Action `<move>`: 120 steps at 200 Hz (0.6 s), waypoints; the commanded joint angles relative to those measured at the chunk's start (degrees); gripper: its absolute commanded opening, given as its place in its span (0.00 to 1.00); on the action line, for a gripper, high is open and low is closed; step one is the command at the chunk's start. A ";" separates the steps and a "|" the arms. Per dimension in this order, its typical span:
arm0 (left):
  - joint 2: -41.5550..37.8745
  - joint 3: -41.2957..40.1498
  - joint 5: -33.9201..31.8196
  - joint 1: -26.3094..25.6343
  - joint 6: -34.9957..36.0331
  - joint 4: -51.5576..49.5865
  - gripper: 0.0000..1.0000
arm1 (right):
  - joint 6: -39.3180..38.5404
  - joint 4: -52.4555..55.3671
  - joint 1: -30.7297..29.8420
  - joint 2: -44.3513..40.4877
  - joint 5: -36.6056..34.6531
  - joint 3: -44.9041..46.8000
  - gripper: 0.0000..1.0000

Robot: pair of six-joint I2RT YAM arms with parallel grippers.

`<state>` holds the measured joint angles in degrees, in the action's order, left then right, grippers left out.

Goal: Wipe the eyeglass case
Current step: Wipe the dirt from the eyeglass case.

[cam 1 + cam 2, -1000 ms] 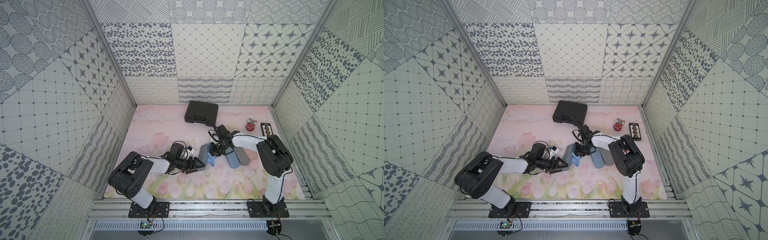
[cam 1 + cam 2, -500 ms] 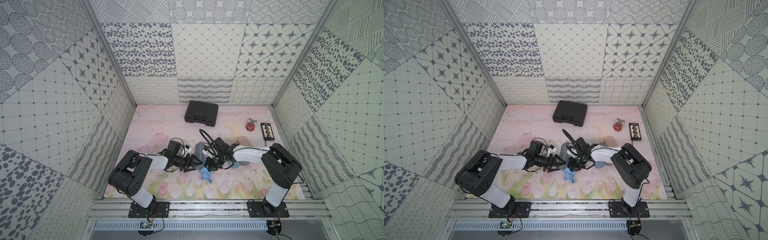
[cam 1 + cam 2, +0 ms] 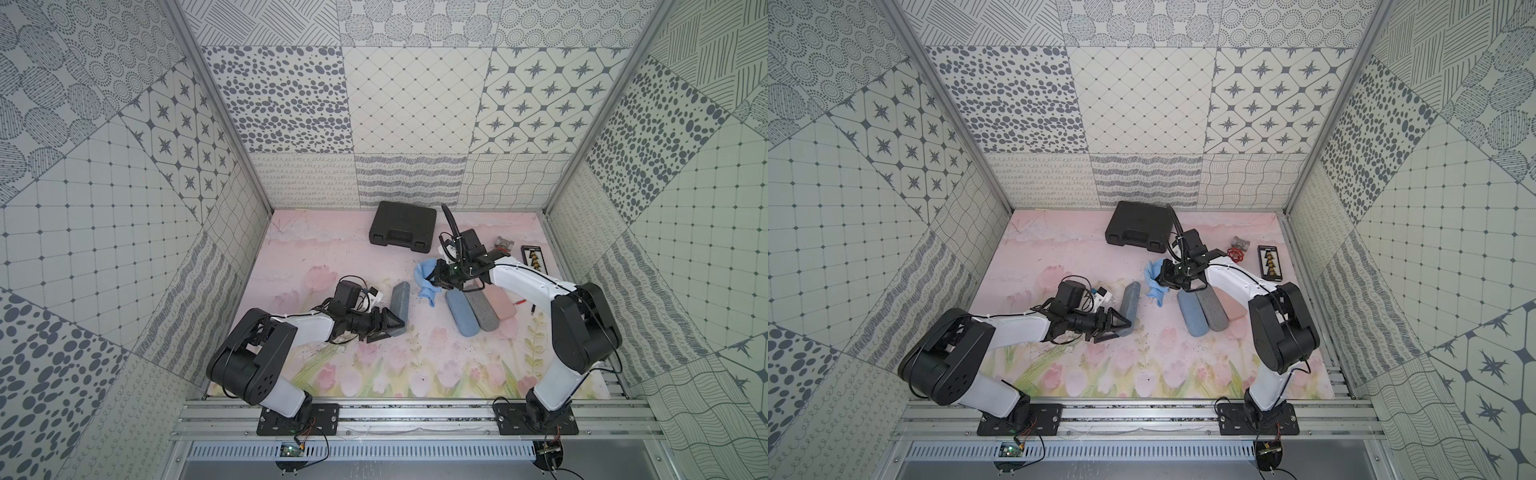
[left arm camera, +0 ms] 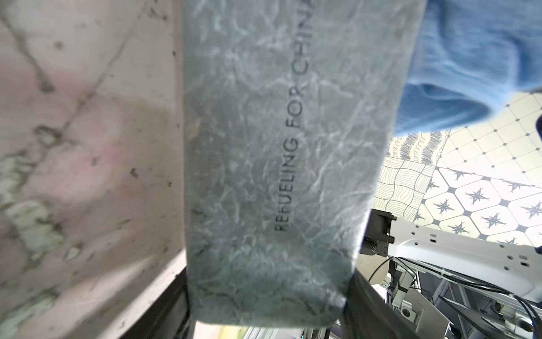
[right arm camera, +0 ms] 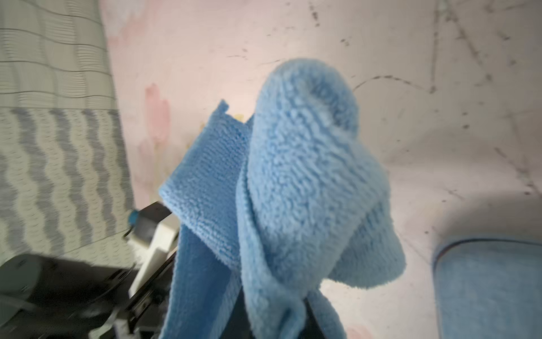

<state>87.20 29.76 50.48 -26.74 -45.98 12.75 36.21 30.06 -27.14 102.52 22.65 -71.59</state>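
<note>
Right now clamping near end of grey eyeglass case (image 3: 400, 301) w/ L gripper (image 3: 388, 330), squeezing across its width w/ dark fingers (image 4: 372, 305). Pointing case's far end away from arm bases, low over floral mat (image 3: 316, 257); not telling whether resting on mat or lifted off it. Showing same grasp of case (image 3: 1130, 299) by L gripper (image 3: 1115, 328) in both top views. Reading embossed txt "REFUELING FOR CHIN" running lengthwise on case (image 4: 264, 164) in L wrist view.

Pinching blue microfiber cloth (image 3: 424, 274) w/ R gripper (image 3: 437, 281), clenched tight on a bunched fold, letting loose tail dangle toward mat. Hovering cloth (image 3: 1152, 286) near case's far end, off to its R side, w/ visible gap between in both top views, so not touching. Filling most of R wrist view w/ fluffy cloth (image 5: 293, 190); catching same cloth (image 4: 469, 58) past case's edge in L wrist view, blurry.

Lying side by side beneath R arm (image 3: 528, 286), angled, touching one another: blue case (image 3: 461, 318), grey fabric case (image 3: 482, 311), pink case (image 3: 500, 302). Partly hiding pink one behind R arm in a top view. Sitting shut near back wall, well apart from both grippers: black hard case (image 3: 402, 227). Sitting by R wall: red valve handle (image 3: 1236, 254) plus black card (image 3: 532, 258) w/ small yellow pcs, too small for more detail.
</note>
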 commanded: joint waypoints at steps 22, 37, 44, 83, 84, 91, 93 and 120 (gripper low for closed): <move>0.88 1.80 3.54 -1.42 -0.83 5.99 0.00 | -1.32 6.76 -4.70 9.79 -7.91 -8.90 0.00; 2.81 2.59 3.85 -1.65 -0.66 6.29 0.00 | -0.89 2.47 -6.03 12.03 -3.54 -10.63 0.00; 3.63 2.88 3.96 -1.68 -0.40 6.27 0.00 | -0.31 -0.25 -6.38 12.41 -1.20 -10.15 0.00; 7.75 4.30 3.51 -0.87 1.24 5.43 0.00 | 3.85 -13.35 -7.33 9.76 11.64 -0.94 0.00; 7.78 4.32 3.45 -0.86 1.24 5.52 0.00 | 3.86 -13.44 -7.41 9.65 11.85 -0.66 0.00; 8.05 4.55 3.15 -0.45 1.17 5.69 0.00 | 3.64 -13.66 -8.17 8.76 13.19 1.29 0.00; 8.07 4.59 3.09 -0.32 1.11 5.83 0.00 | 3.57 -13.66 -8.43 8.51 13.49 1.83 0.00; 7.82 5.87 2.04 1.09 0.83 6.55 0.00 | 3.76 -15.27 -13.18 5.33 19.00 8.70 0.00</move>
<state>94.59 33.76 51.68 -27.11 -46.76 14.66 38.83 18.41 -35.22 111.74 31.73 -67.31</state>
